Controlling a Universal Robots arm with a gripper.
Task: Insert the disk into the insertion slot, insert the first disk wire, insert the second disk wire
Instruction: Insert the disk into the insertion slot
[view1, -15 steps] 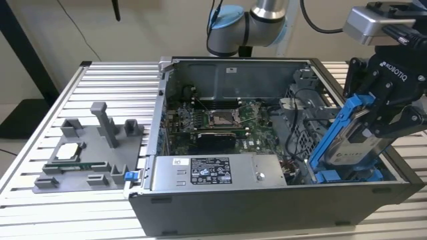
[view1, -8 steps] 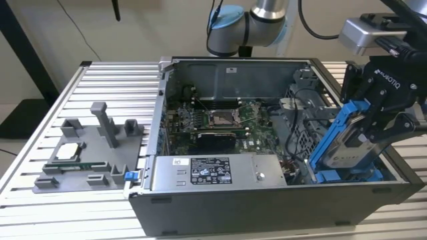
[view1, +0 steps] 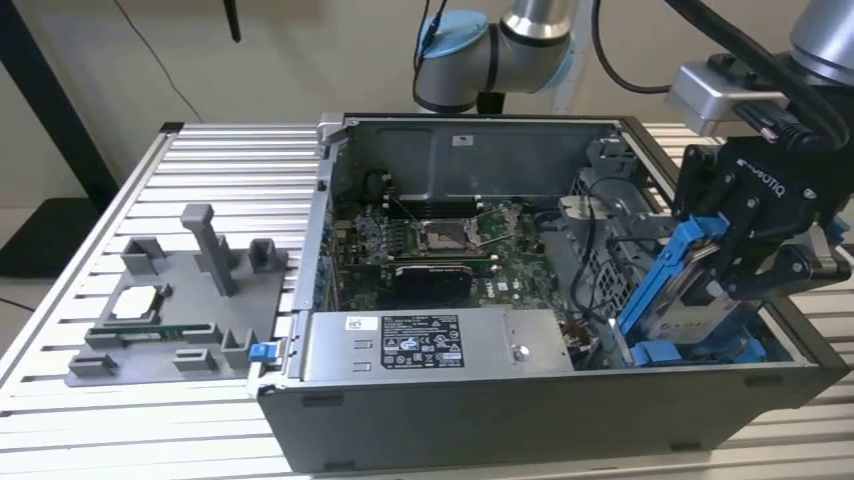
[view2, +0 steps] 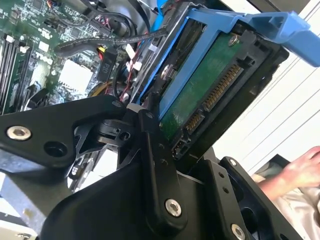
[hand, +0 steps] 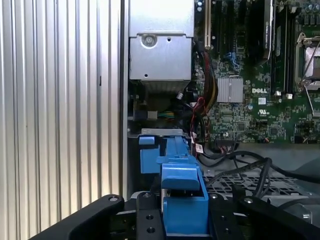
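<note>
The disk (view1: 674, 290) is a drive clipped in a bright blue carrier. It hangs tilted, nearly on end, over the right end of the open computer case (view1: 534, 420) in the exterior view. My gripper (view1: 742, 262) is shut on the disk's upper part. The disk's lower end reaches down beside the grey perforated drive cage (view1: 607, 285), where the insertion slot lies, hidden behind the disk. In the second wrist view the disk's green board and connector (view2: 210, 90) show between my black fingers (view2: 155, 165). In the first wrist view the blue carrier (hand: 182, 195) sits clamped in the gripper (hand: 185, 222). Loose black wires (hand: 250, 172) lie over the cage.
A silver box with a black-and-white sticker (view1: 427, 345) fills the case's front left. The motherboard (view1: 441, 240) lies behind it. A grey fixture (view1: 174, 310) with small parts stands on the ribbed table at the exterior view's left. A person's hand (view2: 300, 170) rests outside the case.
</note>
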